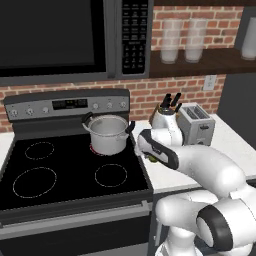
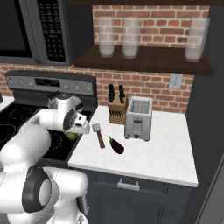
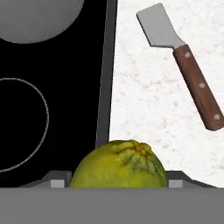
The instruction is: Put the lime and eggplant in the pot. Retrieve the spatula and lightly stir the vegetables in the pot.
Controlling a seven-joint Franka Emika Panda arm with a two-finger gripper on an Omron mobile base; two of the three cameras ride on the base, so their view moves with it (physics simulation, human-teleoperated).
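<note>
Your gripper (image 3: 116,183) pinches the lime (image 3: 118,164) just off the stove's right edge, so the pot (image 1: 108,134) on the back burner lies left and beyond it.

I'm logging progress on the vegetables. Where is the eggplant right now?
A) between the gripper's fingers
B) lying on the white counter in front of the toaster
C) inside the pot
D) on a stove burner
B: the eggplant lies on the white counter, just in front of the toaster.
</note>
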